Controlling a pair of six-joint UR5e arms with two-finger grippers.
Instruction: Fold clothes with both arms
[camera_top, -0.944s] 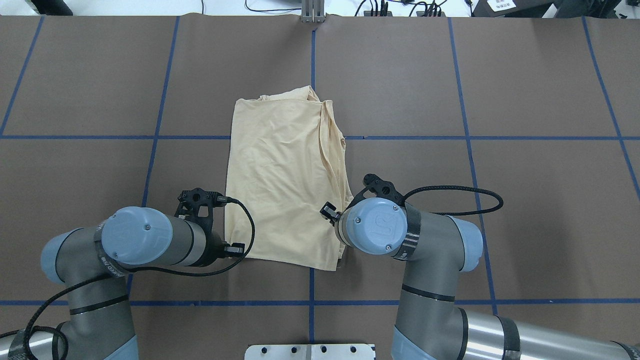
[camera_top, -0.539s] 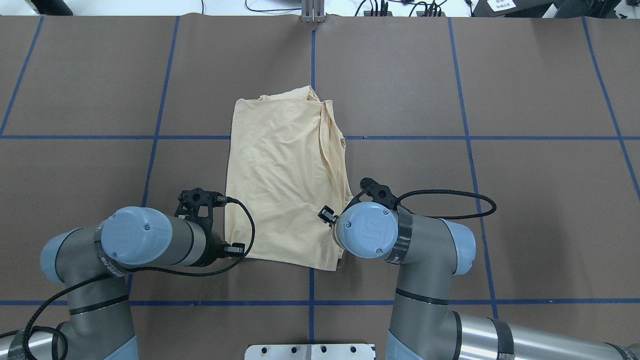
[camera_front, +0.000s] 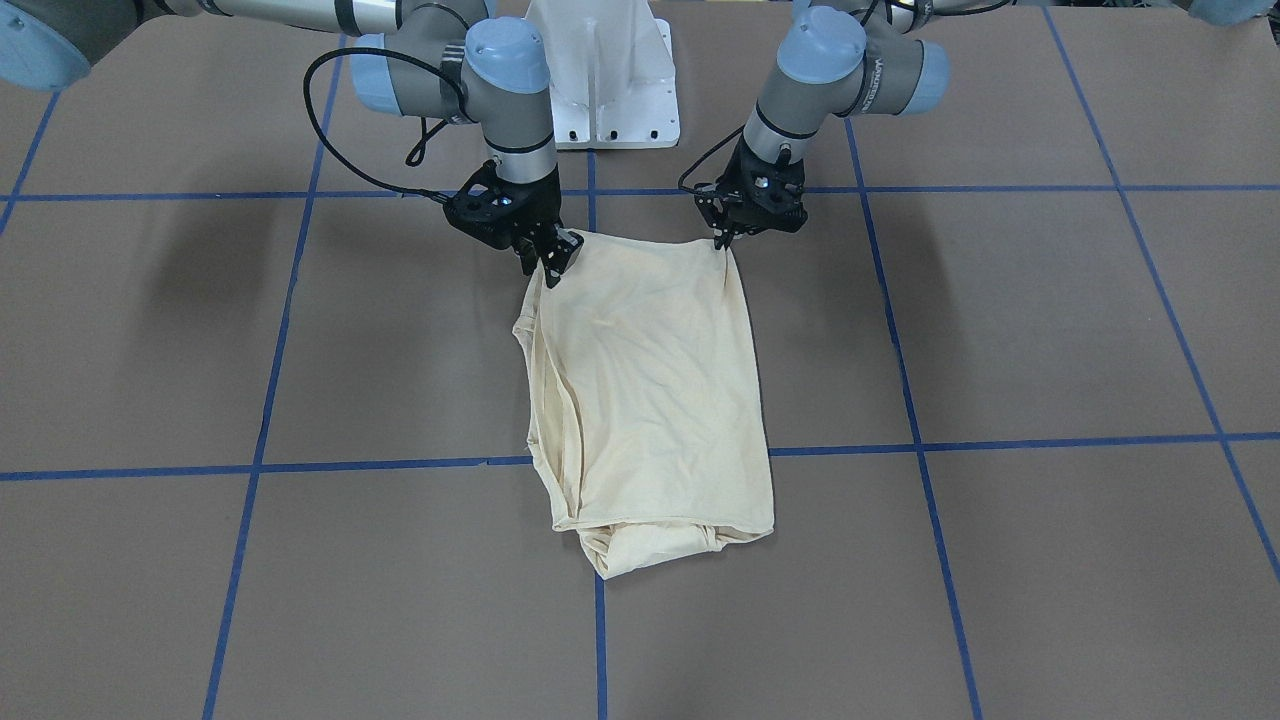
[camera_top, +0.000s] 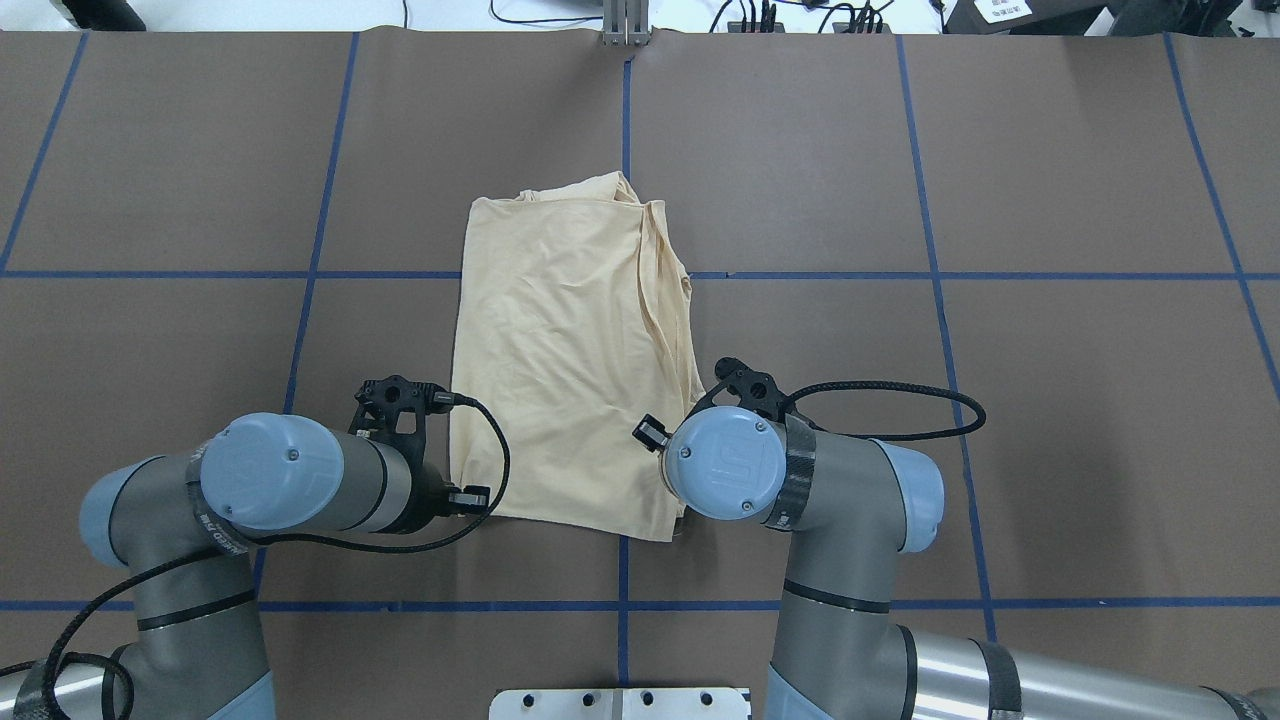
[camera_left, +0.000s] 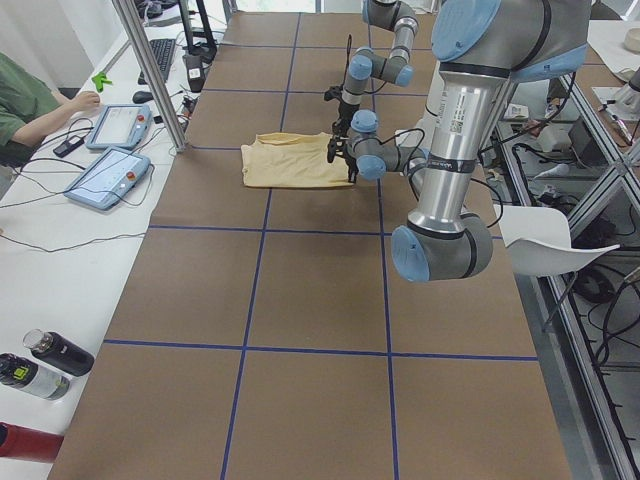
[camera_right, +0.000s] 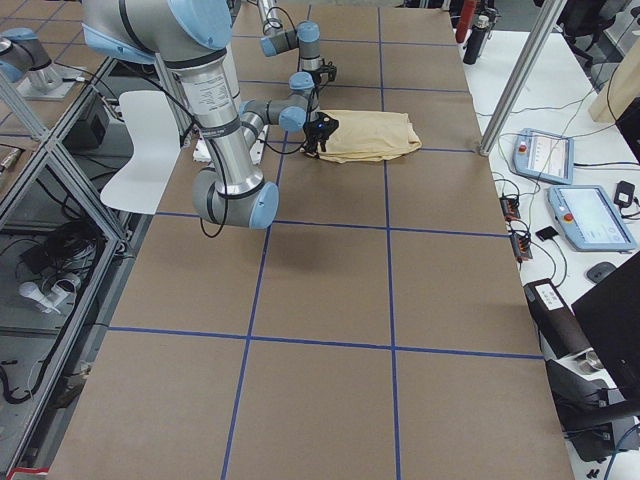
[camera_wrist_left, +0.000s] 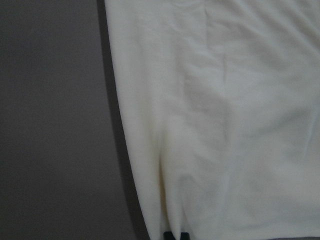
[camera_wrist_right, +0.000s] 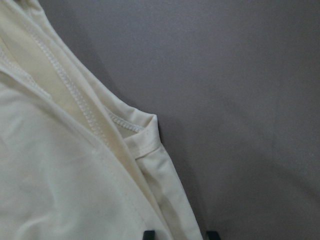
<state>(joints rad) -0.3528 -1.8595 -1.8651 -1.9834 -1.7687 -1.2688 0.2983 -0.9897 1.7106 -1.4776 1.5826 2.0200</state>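
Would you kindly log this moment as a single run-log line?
pale cream-yellow thin-fabric shirt lying folded | left claw shut on corner | right claw open at corner

Setting: robotics lab. Evidence: left arm (camera_top: 290, 485) and right arm (camera_top: 840, 520) with a white pedestal (camera_front: 600, 70) between them. The desk (camera_top: 780, 150) is covered in brown sheet marked with a blue tape grid (camera_top: 940, 275). Teach pendants (camera_left: 107, 178) lie on a white side desk (camera_left: 40, 290) (cables trailing across it). Aluminium frame post (camera_left: 148, 70); seated person (camera_left: 25, 100) alongside.
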